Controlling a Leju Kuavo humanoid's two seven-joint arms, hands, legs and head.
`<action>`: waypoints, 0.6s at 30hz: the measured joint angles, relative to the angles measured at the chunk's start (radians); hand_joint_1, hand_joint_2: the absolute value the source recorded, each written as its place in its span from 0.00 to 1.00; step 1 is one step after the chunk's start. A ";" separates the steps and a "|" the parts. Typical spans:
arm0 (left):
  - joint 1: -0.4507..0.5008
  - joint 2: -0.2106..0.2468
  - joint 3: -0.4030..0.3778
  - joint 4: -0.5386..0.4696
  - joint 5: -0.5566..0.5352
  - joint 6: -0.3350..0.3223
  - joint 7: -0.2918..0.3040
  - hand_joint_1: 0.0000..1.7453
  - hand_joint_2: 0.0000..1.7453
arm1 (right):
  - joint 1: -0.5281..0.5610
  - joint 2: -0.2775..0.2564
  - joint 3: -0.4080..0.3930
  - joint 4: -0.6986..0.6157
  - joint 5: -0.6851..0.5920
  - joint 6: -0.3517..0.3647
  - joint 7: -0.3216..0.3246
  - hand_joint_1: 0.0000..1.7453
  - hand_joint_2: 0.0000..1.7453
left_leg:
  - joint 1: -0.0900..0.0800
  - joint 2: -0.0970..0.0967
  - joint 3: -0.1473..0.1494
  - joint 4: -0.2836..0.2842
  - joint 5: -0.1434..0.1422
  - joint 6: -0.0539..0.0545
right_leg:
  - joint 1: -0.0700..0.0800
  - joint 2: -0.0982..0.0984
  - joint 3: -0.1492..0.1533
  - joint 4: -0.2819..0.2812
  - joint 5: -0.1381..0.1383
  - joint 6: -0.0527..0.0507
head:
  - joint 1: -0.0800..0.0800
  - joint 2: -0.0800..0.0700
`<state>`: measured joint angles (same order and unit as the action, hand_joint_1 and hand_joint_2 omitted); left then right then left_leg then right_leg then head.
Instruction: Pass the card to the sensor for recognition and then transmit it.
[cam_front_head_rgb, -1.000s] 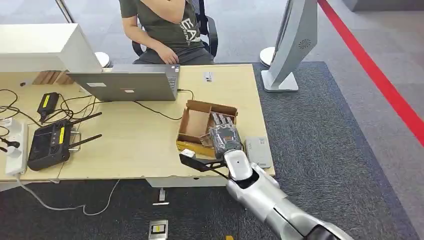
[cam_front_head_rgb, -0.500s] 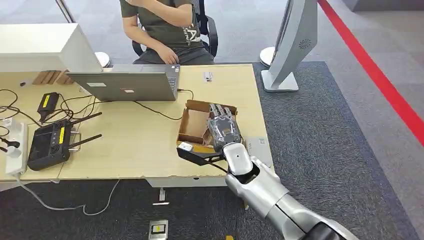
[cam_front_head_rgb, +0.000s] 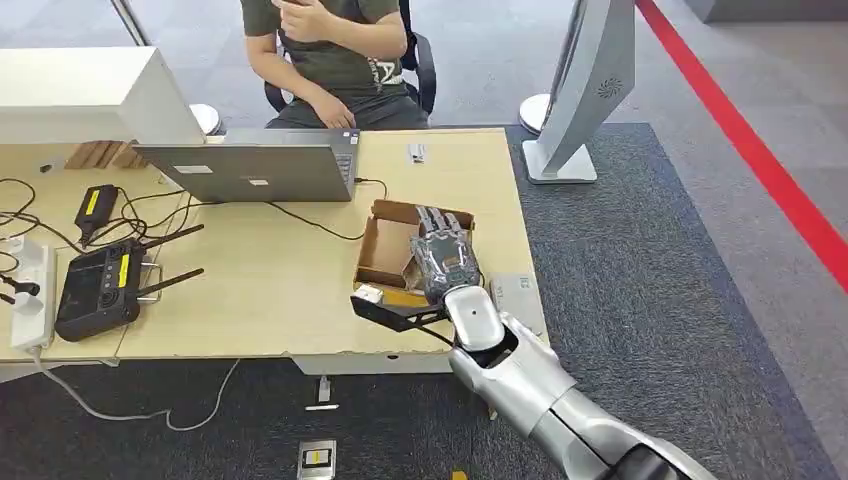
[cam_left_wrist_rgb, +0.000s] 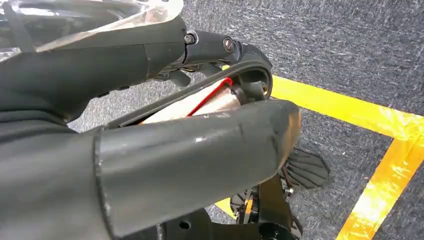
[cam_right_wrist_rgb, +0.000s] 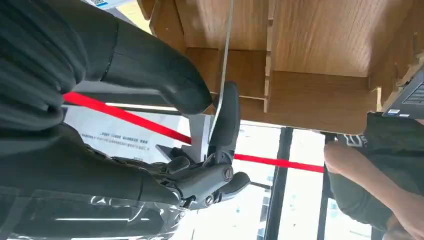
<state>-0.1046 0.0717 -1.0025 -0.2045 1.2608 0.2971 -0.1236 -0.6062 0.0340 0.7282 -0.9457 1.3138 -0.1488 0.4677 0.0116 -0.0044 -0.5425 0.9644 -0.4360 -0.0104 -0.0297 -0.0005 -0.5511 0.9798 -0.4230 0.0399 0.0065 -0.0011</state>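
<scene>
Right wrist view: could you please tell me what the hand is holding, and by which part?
A thin card, seen edge-on, pinched at one end between thumb and finger of the right hand.

An office or lab floor set up for robot trials. A wooden worktop (cam_front_head_rgb: 280, 290) carries a laptop (cam_front_head_rgb: 250, 170), a radio controller (cam_front_head_rgb: 98, 288), a power strip (cam_front_head_rgb: 33, 295) and loose cables (cam_front_head_rgb: 300, 222) beyond and beside the fingers (cam_front_head_rgb: 440, 225). A person (cam_front_head_rgb: 325, 50) sits on an office chair (cam_front_head_rgb: 420, 60). Grey carpet (cam_front_head_rgb: 640, 300) and red floor tape (cam_front_head_rgb: 750, 150) surround it.
</scene>
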 joint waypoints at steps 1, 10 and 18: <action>0.000 0.000 0.000 0.000 0.000 0.000 0.000 0.00 0.00 | 0.000 0.000 0.000 0.000 0.000 0.000 0.000 1.00 1.00 | 0.000 0.000 0.000 0.000 0.000 0.000 | 0.000 0.000 0.000 0.000 0.000 0.000 | 0.000 0.000; 0.000 0.000 0.000 0.000 -0.002 0.001 0.000 0.00 0.00 | -0.009 0.001 0.000 0.001 0.010 -0.011 0.000 1.00 1.00 | 0.000 0.000 0.000 0.000 0.000 0.000 | 0.000 0.000 0.000 0.000 0.000 0.000 | 0.000 0.000; 0.000 0.000 0.000 0.000 -0.006 0.001 -0.002 0.00 0.00 | -0.109 0.009 -0.002 0.003 0.022 0.017 -0.001 1.00 1.00 | 0.000 0.000 0.000 0.000 0.000 0.000 | 0.000 0.000 0.000 0.000 0.000 0.000 | 0.000 0.000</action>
<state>-0.1044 0.0717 -1.0025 -0.2045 1.2547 0.2979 -0.1255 -0.7153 0.0431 0.7267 -0.9430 1.3355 -0.1316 0.4665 0.0116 -0.0043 -0.5426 0.9644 -0.4357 -0.0106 -0.0297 -0.0005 -0.5512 0.9802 -0.4228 0.0398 0.0065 -0.0015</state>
